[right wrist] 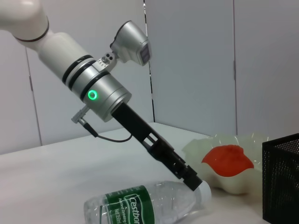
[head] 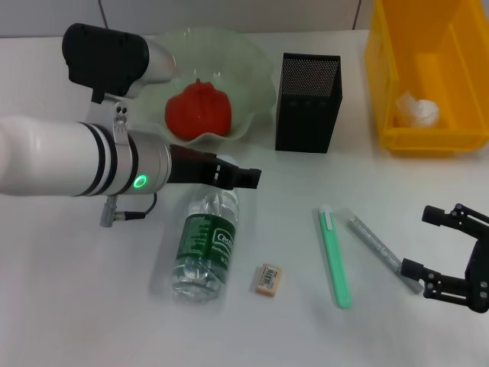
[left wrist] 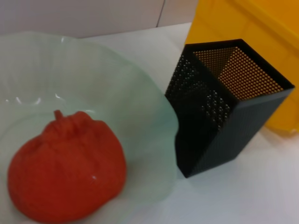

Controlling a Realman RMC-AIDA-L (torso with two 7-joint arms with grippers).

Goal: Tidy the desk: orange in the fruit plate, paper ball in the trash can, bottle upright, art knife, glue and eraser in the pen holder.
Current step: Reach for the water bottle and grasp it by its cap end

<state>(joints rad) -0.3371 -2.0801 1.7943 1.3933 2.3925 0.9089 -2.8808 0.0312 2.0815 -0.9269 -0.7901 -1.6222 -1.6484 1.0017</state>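
Note:
The clear bottle [head: 205, 246] with a green label lies on its side on the table. My left gripper [head: 246, 177] hangs over its cap end; in the right wrist view its tip [right wrist: 192, 180] touches the bottle [right wrist: 140, 205] at the neck. The orange [head: 199, 108] sits in the pale-green fruit plate [head: 256, 73]. The paper ball [head: 417, 112] lies in the yellow trash can [head: 386, 92]. Beside the black mesh pen holder [head: 308, 103], the table holds the eraser [head: 267, 279], the green art knife [head: 334, 257] and the grey glue [head: 373, 240]. My right gripper [head: 420, 241] stands open just right of the glue.
The fruit plate [left wrist: 154, 121] and pen holder [left wrist: 219, 116] stand close together, with the trash can [left wrist: 219, 23] to the right of the holder. A cable [head: 126, 215] hangs from my left wrist to the left of the bottle.

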